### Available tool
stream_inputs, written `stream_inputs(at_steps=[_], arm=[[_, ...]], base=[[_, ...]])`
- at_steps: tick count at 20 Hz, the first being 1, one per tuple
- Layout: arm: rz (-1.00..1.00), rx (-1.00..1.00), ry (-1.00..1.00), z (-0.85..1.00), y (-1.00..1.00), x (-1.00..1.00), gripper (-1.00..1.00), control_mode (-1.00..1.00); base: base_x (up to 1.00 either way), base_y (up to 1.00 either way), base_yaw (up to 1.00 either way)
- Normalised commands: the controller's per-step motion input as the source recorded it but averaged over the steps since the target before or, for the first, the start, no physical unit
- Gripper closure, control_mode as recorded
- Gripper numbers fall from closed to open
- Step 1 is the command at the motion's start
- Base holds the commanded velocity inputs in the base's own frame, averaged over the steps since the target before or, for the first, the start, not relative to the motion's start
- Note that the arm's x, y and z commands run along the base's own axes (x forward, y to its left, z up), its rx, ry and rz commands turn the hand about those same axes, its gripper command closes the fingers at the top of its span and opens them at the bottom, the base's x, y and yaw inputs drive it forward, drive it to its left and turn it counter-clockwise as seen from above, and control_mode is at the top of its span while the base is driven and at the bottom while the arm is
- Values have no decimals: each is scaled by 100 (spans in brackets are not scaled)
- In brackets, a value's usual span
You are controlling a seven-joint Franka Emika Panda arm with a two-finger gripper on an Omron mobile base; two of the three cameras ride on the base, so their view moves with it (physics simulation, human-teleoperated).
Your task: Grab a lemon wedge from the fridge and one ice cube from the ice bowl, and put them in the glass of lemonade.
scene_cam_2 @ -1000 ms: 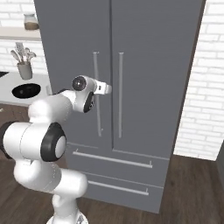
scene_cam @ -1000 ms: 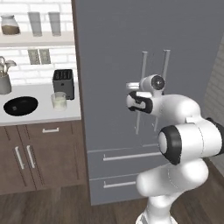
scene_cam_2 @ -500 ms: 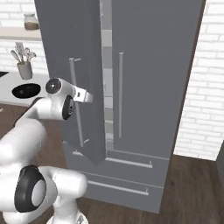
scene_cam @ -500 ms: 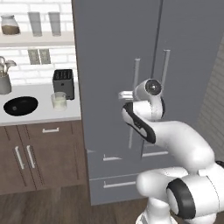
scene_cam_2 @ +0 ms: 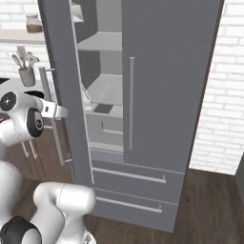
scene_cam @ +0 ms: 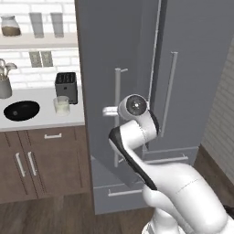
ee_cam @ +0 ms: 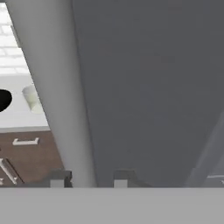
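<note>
From the right base view I see the fridge [scene_cam_2: 162,95] with its left door swung partly out, and pale shelves showing in the gap behind it. My hand [ee_cam: 89,178] sits at that door's long bar handle [ee_cam: 57,96]: in the hand view the bar runs up between the two dark fingertips [ee_cam: 59,178], one on each side of it, so I read the hand as closed around the handle. In the left base view the hand [scene_cam: 111,111] meets the same bar [scene_cam: 117,114] about halfway up the door, with the white arm bent below it.

I cannot make out the lemon wedge on the fridge shelves; a dark flat patch lies on one shelf, but it is too small for me to name.

To the left of the fridge stands the bench [scene_cam: 45,121]. The ice bowl [scene_cam: 21,110] sits near its left end, glossy black, and I cannot see an ice cube in it. The glass of lemonade [scene_cam: 61,105] stands near the right end of the bench, just in front of a dark toaster [scene_cam: 66,86] at the back edge. A grey utensil holder [scene_cam: 5,86] stands at the back left. Above, a wall shelf carries a jar [scene_cam: 10,25] and two tall glasses [scene_cam: 36,23].
</note>
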Motion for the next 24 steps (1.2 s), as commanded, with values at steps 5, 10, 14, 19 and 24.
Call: stream_inputs(at_steps=[5, 10, 14, 19, 24], arm=[[8, -5, 0, 70, 44, -94, -100, -100], [2, 15, -19, 66, -3, -98, -100, -100], [0, 61, -24, 59, -74, -91, -100, -100], [0, 80, -17, 59, -100, -73, -100, -100], [0, 81, 0, 32, -94, -12, -100, -100]], base=[[0, 0, 0], [0, 0, 0], [0, 0, 0], [0, 0, 0], [0, 0, 0]])
